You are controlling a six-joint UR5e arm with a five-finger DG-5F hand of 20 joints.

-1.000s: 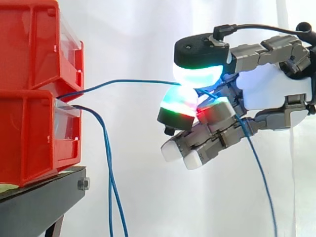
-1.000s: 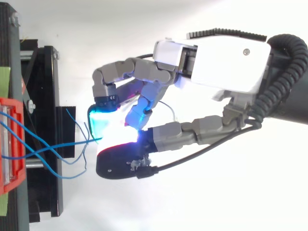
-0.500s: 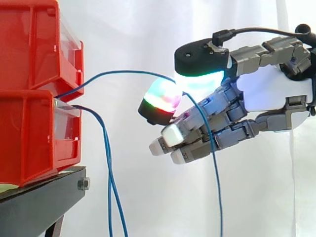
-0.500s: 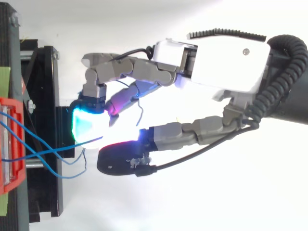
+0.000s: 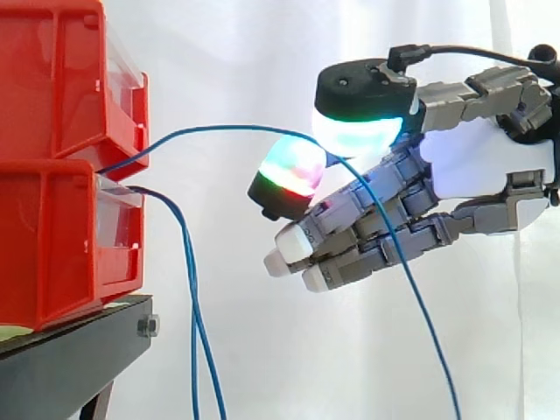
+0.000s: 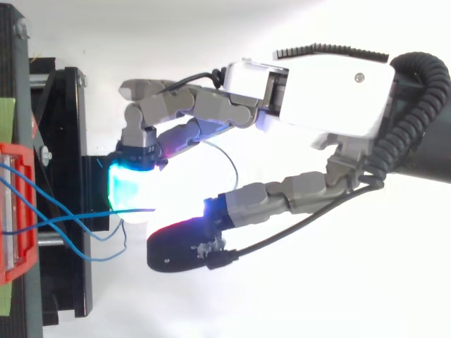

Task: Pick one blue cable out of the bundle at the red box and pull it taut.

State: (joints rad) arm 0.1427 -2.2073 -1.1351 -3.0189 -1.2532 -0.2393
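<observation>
Two red bins [image 5: 52, 79] are stacked at the left on a black stand [image 5: 79, 359]. One blue cable [image 5: 219, 128] leaves the gap between the bins and arcs up to the right. It passes between the glowing thumb pad [image 5: 363, 131] and a finger pad [image 5: 293, 168], then slants down across the straight fingers to the bottom edge. The hand [image 5: 472, 166] is open to the right of the bins, with thumb and fingers spread apart. Seen from above, the hand [image 6: 331, 91] points at the bin [image 6: 14, 211], with the cable [image 6: 70, 218] running towards its glowing pads.
Two more blue cables [image 5: 191, 289] come out of the lower bin's front and hang straight down beside the stand. From above, several blue strands [image 6: 106, 250] cross over the black stand [image 6: 67, 141]. A white curtain is behind everything.
One second ago the thumb and a finger pinched the cable with the other fingers curled. The fingers have straightened and spread. The cable now arcs slack, and its hanging part has swung left.
</observation>
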